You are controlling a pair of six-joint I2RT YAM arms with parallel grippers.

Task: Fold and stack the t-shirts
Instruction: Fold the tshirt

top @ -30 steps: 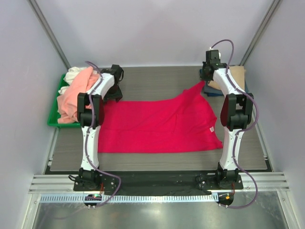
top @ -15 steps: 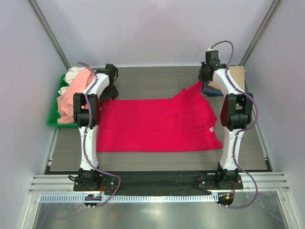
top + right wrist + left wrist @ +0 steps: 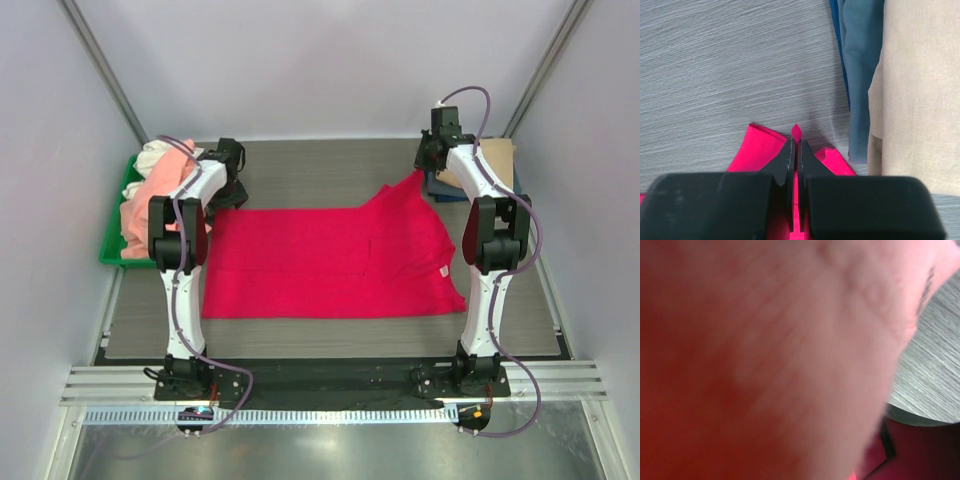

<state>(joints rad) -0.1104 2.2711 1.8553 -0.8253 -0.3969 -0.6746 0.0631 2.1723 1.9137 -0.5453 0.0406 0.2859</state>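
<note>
The crimson-red t-shirt (image 3: 330, 265) lies spread across the middle of the grey table. My right gripper (image 3: 424, 166) is shut on its far right corner, held slightly raised; in the right wrist view a red tip (image 3: 796, 131) sticks out past my closed gripper (image 3: 796, 143). My left gripper (image 3: 228, 188) is at the shirt's far left corner. Blurred pinkish-red cloth (image 3: 765, 355) fills most of the left wrist view, hiding the jaws. Salmon-pink (image 3: 160, 195) and white (image 3: 152, 155) shirts are piled in the tray at far left.
The green plastic tray (image 3: 112, 250) stands at the table's left edge. A folded navy shirt (image 3: 860, 75) and tan shirt (image 3: 920, 90) are stacked just right of my right gripper, also visible from above (image 3: 495, 155). White walls enclose the table.
My left gripper has moved left and slightly back. The shirt's left far edge has shifted left and lies straighter. My right gripper has stayed put, still holding its corner.
</note>
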